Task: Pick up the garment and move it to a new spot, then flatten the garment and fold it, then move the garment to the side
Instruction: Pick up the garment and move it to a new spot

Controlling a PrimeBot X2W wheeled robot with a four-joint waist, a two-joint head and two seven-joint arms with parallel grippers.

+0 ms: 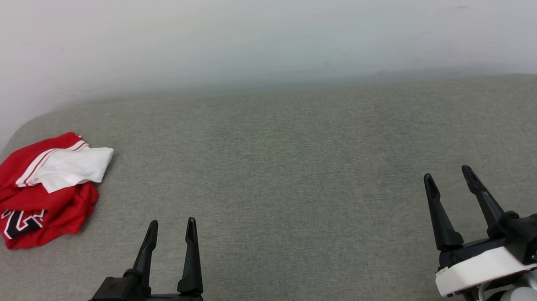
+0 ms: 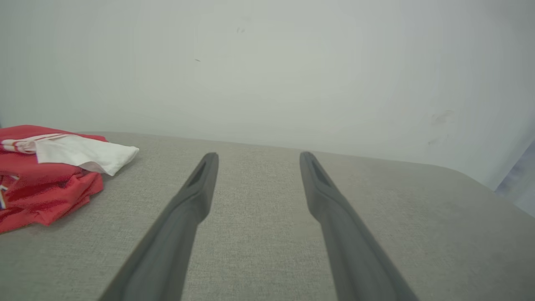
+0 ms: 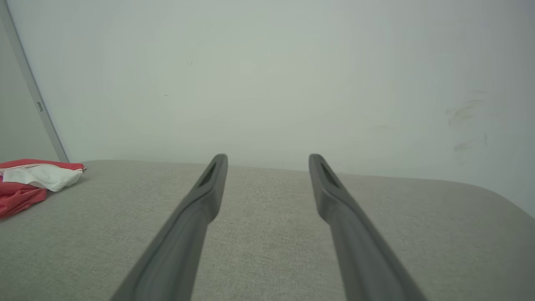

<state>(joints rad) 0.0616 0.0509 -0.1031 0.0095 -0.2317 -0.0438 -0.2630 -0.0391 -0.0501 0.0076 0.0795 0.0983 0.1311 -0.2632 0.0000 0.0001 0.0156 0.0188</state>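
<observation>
Nothing done yet: the garment [image 1: 39,190] lies crumpled at the left edge of the grey padded surface [image 1: 274,169]. The left end effector [image 1: 172,222] and right end effector [image 1: 446,172] hover empty, fingers apart. Pickup, flattening and folding are all ahead.

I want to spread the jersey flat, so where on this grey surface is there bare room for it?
Bare: the middle and right of the grey fabric surface, bordered by the wall behind, the left end effector and right end effector in front, and the red jersey at left. Crowded: only the far-left edge, where the jersey lies crumpled.
</observation>
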